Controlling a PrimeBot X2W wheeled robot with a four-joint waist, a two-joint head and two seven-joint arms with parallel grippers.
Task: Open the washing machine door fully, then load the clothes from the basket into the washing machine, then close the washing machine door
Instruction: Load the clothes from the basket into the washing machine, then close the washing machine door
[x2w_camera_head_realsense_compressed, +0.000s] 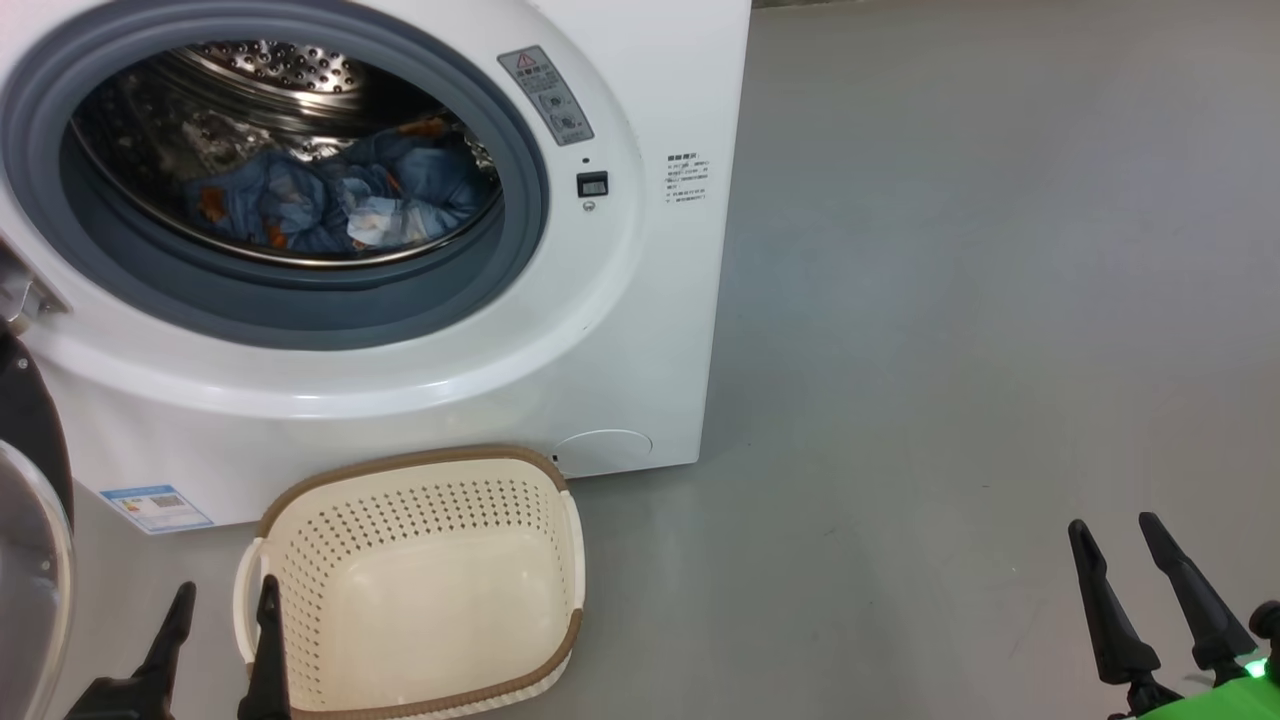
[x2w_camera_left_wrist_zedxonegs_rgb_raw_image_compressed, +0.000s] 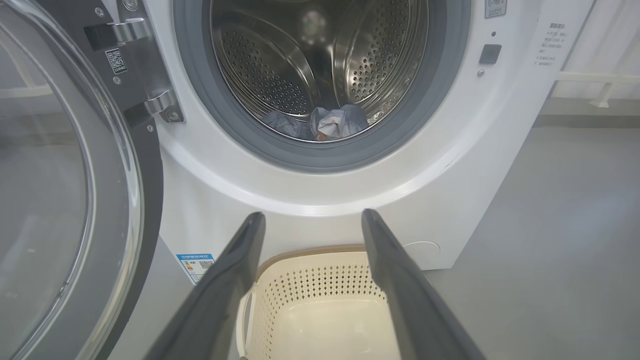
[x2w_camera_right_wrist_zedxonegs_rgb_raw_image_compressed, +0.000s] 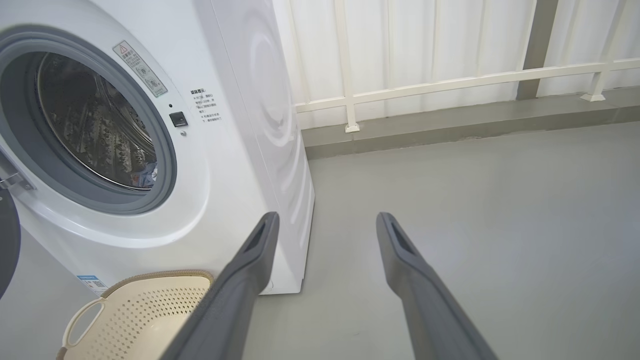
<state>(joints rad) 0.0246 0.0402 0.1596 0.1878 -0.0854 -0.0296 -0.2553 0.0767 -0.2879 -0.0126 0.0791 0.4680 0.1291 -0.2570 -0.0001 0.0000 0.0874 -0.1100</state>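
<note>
Looks past the loading stage: clothes (x2w_camera_head_realsense_compressed: 330, 200) heaped low in the drum (x2w_camera_left_wrist_zedxonegs_rgb_raw_image_compressed: 280, 75) of the washing machine (x2w_camera_head_realsense_compressed: 640, 330), basket (x2w_camera_head_realsense_compressed: 420, 465) bare on the floor (x2w_camera_head_realsense_compressed: 950, 300) just in front, below the opening. Leaves only the closing of the door (x2w_camera_left_wrist_zedxonegs_rgb_raw_image_compressed: 65, 190), swung wide out at the left on its hinge (x2w_camera_left_wrist_zedxonegs_rgb_raw_image_compressed: 160, 102).

Shows the left gripper (x2w_camera_head_realsense_compressed: 226, 590) spread apart and holding nothing, low by the left handle of the basket. Same for the right gripper (x2w_camera_head_realsense_compressed: 1113, 525): released, empty, well off to the right over bare floor.

Risks from here, as a judgement:
- Pushing the door close to the hinge rather than at the outer edge, and so slipping off the glossy black ring (x2w_camera_left_wrist_zedxonegs_rgb_raw_image_compressed: 150, 200).
- Catching the basket with a finger or forearm on the way round to the door.
- Stopping short of a full click and leaving the door ajar.
- Trapping a fold of cloth against the grey seal (x2w_camera_head_realsense_compressed: 300, 300), though with no cloth over the lip now.

Carries a grey warning sticker (x2w_camera_head_realsense_compressed: 545, 95) with a red triangle to the right of the opening, wording too small to read. Has a block of fine print (x2w_camera_head_realsense_compressed: 686, 178) further right, equally illegible. Bears a blue label (x2w_camera_head_realsense_compressed: 156, 507) at the lower left of the front and a square code (x2w_camera_left_wrist_zedxonegs_rgb_raw_image_compressed: 113, 61) on the hinge plate; no brand name legible.
</note>
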